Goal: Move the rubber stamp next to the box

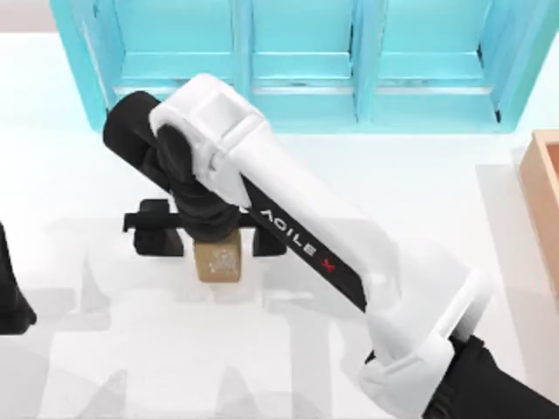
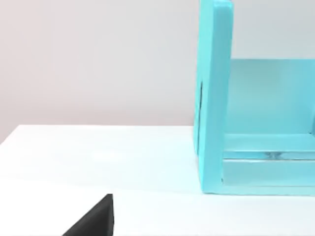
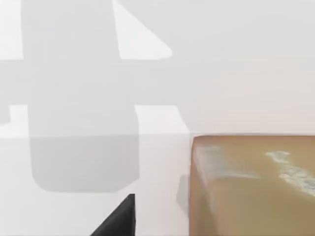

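Tan-brown rubber stamp (image 1: 218, 260): on white table (image 1: 105, 367), centre-left, between right gripper (image 1: 208, 238) fingers.
Right gripper: fingers spread wide, stamp sits in gap, untouched.
Box (image 1: 543, 188): table's right edge, well apart from stamp.
Left gripper (image 1: 13, 301): parked at left edge.
Turquoise shelf (image 1: 306, 61): at back.

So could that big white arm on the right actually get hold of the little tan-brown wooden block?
Probably yes: the right gripper sits directly over the rubber stamp, one finger on each side, open, with the stamp between them.
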{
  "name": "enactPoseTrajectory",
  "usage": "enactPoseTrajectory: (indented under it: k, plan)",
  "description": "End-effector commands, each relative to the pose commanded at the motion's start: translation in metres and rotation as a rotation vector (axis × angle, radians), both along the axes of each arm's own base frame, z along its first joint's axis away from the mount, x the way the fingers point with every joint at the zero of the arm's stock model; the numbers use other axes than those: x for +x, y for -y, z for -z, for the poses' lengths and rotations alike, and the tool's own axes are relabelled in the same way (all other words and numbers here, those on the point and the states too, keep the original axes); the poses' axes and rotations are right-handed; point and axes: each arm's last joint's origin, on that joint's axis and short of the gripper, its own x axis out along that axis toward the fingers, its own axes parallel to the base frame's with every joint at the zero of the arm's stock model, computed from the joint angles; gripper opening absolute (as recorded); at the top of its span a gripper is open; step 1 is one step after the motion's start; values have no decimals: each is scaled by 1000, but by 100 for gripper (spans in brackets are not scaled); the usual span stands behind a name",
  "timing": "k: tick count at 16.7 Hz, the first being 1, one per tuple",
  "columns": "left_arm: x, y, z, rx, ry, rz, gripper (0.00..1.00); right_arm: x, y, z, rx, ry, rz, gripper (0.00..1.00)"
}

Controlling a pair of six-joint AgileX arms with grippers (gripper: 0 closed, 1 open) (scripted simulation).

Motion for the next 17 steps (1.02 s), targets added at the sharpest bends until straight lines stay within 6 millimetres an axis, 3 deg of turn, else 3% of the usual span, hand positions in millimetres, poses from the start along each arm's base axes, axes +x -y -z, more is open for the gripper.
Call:
enactPoseTrajectory:
  k: [9,17]
  plan:
    - [0,0,0,0,0,0,100,0,0,0,0,0,0,2]
    - [0,0,0,0,0,0,100,0,0,0,0,0,0,0]
